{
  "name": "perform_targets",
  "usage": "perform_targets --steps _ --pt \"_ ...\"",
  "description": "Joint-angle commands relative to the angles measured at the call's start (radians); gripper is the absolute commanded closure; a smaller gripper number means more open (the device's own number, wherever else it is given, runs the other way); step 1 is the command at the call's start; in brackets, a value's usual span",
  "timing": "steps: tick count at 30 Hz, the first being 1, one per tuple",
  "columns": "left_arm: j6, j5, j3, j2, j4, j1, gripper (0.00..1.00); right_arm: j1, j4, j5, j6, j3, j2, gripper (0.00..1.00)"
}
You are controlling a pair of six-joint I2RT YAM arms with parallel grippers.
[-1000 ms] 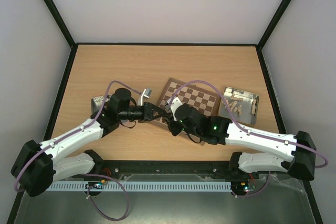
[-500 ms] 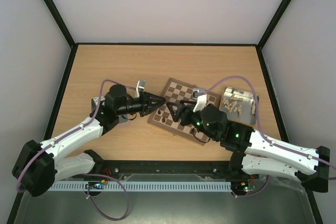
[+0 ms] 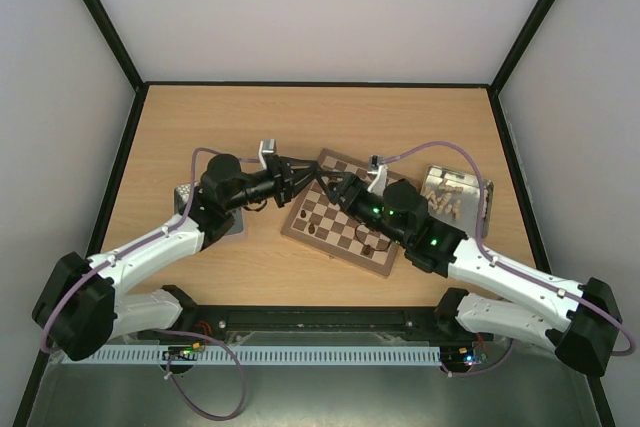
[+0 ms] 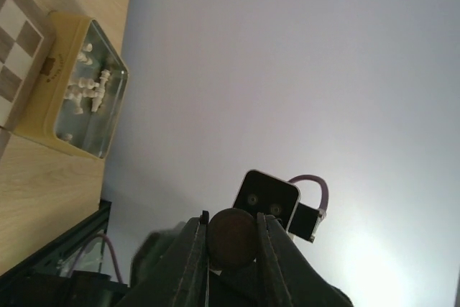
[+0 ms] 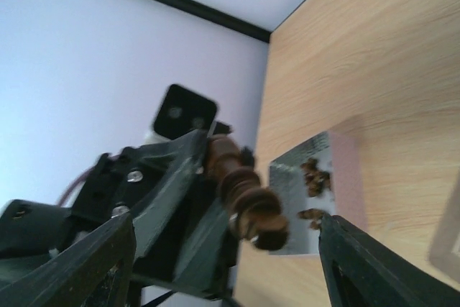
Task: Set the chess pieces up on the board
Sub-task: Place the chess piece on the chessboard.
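Top cam high behind bases, looks down on table (image 3: 400,117). Wrist cams close, facing each other; both see piece (image 5: 244,195) in left gripper (image 4: 231,215).

I note the chess piece (image 4: 231,237) is turned dark wood with a slight sheen. The left claw (image 4: 231,248) looks matt dark plastic. The board (image 3: 345,219) is smooth wood. The tin tray (image 4: 43,106) has yellow painted sides and mirror-bright metal inside. The surface (image 3: 400,127) is matt, pale wood grain.
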Motion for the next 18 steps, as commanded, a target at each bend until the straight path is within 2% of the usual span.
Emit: perform_targets --steps 1,6,14,18 --pt "-0.067 -0.018 -0.011 0.009 0.095 0.001 0.95 -0.002 0.148 -0.067 0.038 0.0 -0.015 0.36" --pt "-0.102 -0.016 -0.029 0.006 0.136 0.0 0.95 -0.002 0.151 -0.016 0.064 -0.015 -0.029 0.49" --pt "-0.112 -0.013 -0.038 -0.031 0.121 0.001 0.95 -0.034 0.124 0.036 0.127 -0.027 -0.032 0.5" --pt "-0.121 -0.017 -0.054 -0.051 0.124 0.0 0.95 -0.042 0.149 0.003 0.108 -0.004 -0.014 0.58"
